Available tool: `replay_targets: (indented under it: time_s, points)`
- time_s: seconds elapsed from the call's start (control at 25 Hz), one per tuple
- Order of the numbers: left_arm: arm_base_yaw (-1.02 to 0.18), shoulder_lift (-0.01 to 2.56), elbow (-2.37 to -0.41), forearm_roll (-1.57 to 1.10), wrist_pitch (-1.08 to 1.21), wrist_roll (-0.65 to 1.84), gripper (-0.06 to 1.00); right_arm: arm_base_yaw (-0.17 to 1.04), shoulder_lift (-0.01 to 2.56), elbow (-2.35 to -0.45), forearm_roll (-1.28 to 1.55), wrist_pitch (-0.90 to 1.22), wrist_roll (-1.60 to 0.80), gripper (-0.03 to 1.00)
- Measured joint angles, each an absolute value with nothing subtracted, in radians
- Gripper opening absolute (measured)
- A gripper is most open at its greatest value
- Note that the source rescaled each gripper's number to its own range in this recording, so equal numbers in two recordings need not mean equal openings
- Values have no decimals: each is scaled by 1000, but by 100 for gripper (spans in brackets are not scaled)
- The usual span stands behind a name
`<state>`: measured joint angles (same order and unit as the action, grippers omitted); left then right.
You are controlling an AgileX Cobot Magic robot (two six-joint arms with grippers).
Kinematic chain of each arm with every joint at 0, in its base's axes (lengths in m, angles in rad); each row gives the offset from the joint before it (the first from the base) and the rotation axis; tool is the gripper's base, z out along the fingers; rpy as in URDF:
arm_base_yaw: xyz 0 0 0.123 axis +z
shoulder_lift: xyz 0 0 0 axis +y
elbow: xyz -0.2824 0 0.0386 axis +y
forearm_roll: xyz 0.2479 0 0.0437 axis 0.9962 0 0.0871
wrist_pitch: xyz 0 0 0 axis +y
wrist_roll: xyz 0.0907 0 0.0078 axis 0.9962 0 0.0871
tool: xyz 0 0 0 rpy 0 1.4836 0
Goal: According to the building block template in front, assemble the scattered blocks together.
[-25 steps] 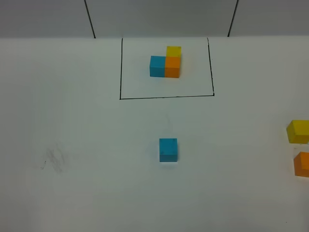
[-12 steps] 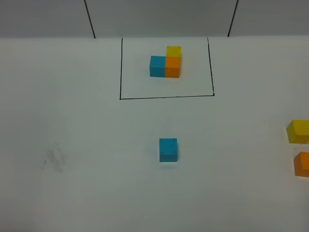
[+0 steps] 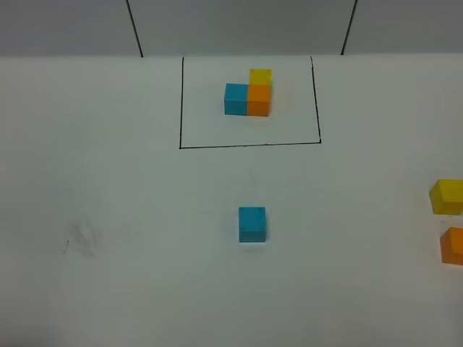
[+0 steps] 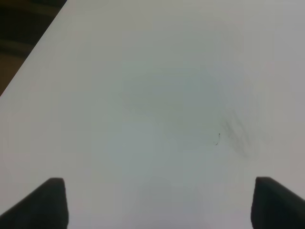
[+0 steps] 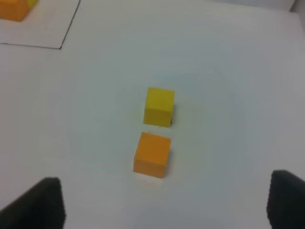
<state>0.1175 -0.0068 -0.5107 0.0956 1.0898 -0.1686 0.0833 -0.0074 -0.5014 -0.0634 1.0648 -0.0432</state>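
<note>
The template [image 3: 249, 96] is a blue, orange and yellow cube cluster inside a black drawn rectangle at the far middle of the table. A loose sky-blue cube [image 3: 252, 223] sits alone at the table's middle. A loose yellow cube [image 3: 448, 196] and a loose orange cube [image 3: 453, 245] sit at the right edge of the high view, slightly apart; they also show in the right wrist view, yellow [image 5: 158, 106] and orange [image 5: 152, 154]. My right gripper [image 5: 164, 202] is open, with the two cubes ahead of it. My left gripper [image 4: 159, 202] is open over bare table. Neither gripper shows in the high view.
Faint grey scuff marks [image 3: 82, 238] lie on the white table at the left, also in the left wrist view [image 4: 236, 136]. The table's left edge [image 4: 33, 57] shows in the left wrist view. A corner of the black frame [image 5: 61, 47] shows in the right wrist view.
</note>
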Motion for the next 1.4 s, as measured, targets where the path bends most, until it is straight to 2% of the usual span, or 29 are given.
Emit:
replay_targets:
  time_s: [0.72, 1.0, 1.2, 1.4]
  points:
    - [118, -7, -511, 95, 1089, -171, 75, 83, -7, -501, -63, 1065, -35, 73]
    - [118, -7, -511, 95, 1089, -171, 75, 83, 86, -519, -51, 1019, 137, 73]
    - [118, -7, -511, 95, 1089, -171, 75, 83, 297, -571, -56, 874, 165, 62]
    - [118, -7, -511, 95, 1087, -171, 75, 83, 516, -595, -76, 811, 166, 41]
